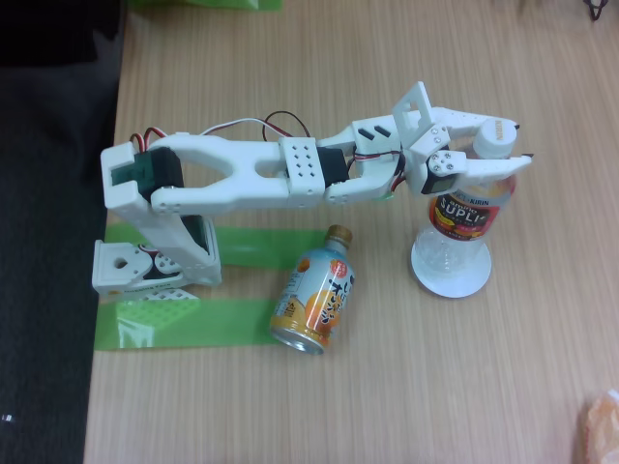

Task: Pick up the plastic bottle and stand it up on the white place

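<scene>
The plastic bottle point(468, 215), clear with a white cap and a red-orange label, stands upright in the fixed view. Its base rests on the white place point(451, 278), a small round dish right of centre on the wooden table. My gripper point(522, 142) reaches in from the left at the bottle's shoulder, just below the cap. One finger lies on the far side and the other finger point(493, 166) on the near side. Both press against the bottle, so the gripper is shut on it.
An orange-and-blue can point(314, 290) with a gold cap lies on its side left of the dish. The arm's white base point(145, 263) sits on green tape strips point(184, 324) at the table's left edge. An orange object point(602, 425) shows at the lower right corner.
</scene>
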